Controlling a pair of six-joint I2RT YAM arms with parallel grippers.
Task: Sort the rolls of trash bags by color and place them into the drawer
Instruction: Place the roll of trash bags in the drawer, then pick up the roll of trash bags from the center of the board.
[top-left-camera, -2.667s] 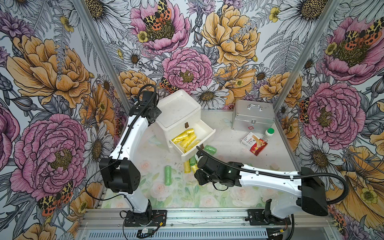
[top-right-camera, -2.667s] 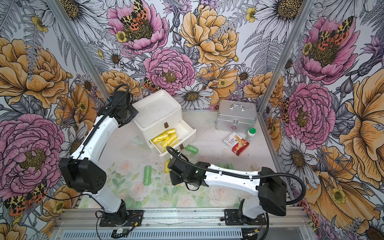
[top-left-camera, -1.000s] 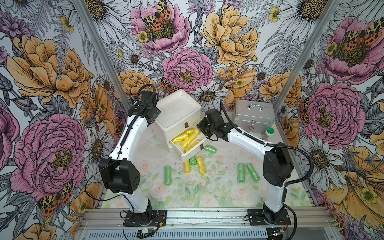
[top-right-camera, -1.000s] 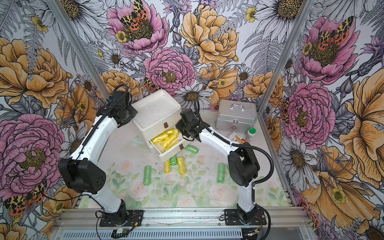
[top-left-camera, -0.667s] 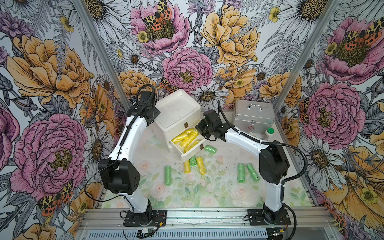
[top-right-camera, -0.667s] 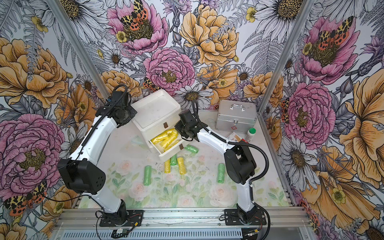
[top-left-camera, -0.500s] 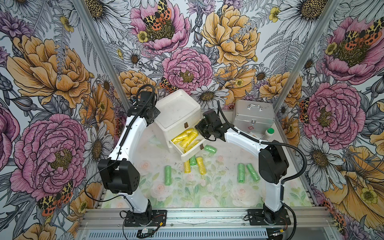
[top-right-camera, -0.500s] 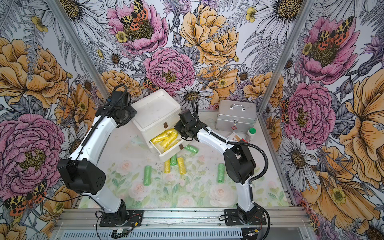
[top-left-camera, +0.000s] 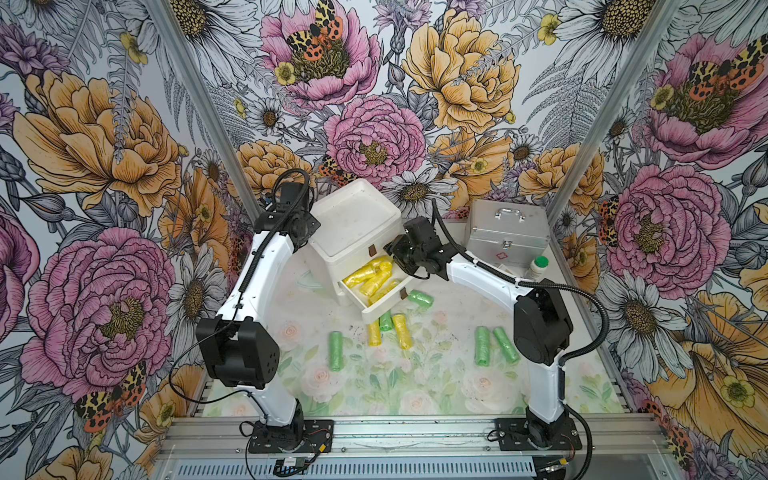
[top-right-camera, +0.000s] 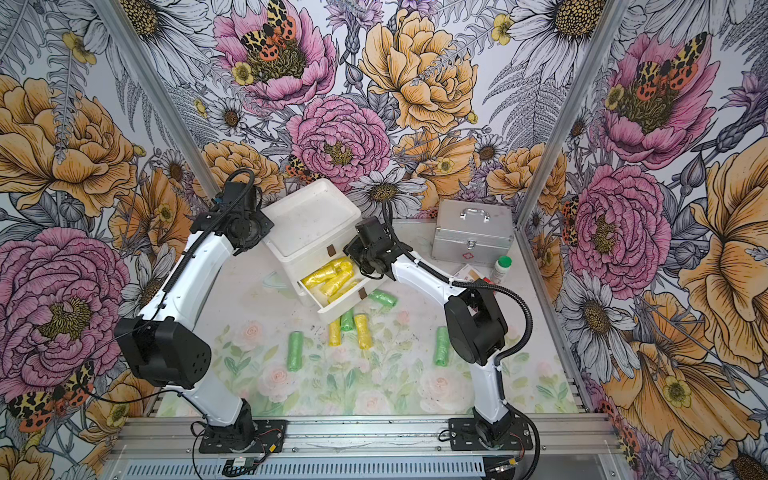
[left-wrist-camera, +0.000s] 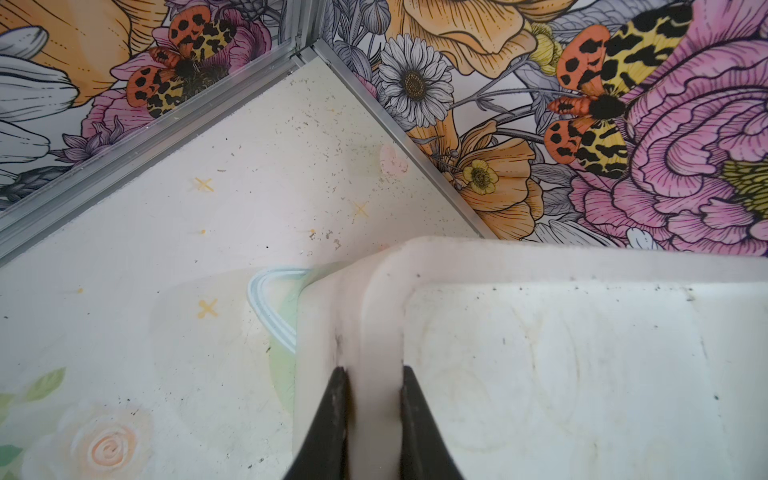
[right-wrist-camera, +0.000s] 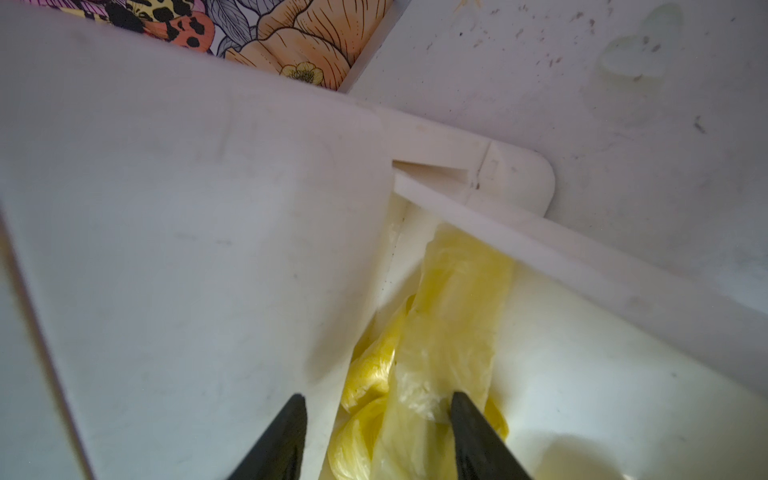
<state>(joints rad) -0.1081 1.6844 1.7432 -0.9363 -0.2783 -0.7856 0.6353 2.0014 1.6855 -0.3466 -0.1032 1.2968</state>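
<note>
The drawer (top-left-camera: 353, 224), a white chest, stands at the back in both top views, with one shallow tray (top-left-camera: 382, 309) pulled out. Several yellow rolls of trash bags (top-left-camera: 370, 276) lie in that tray. My left gripper (left-wrist-camera: 371, 374) is shut on the chest's top rim (left-wrist-camera: 380, 316) at a rear corner. My right gripper (right-wrist-camera: 376, 397) hangs open just above the tray, and a pale yellow roll (right-wrist-camera: 453, 316) lies loose under its fingers. On the table lie two yellow rolls (top-left-camera: 403, 330) and several green rolls (top-left-camera: 336, 350), two of them (top-left-camera: 482, 345) beside the right arm.
A silver metal case (top-left-camera: 505, 232) stands at the back right. A white bottle with a green cap (top-left-camera: 538, 268) is in front of it, and a small red and white box (top-right-camera: 471, 274) is partly behind the right arm. Patterned walls enclose three sides.
The right arm came from the table's front to the open tray with a yellow roll. Over the last second its jaws spread apart there. The left arm has not moved.
</note>
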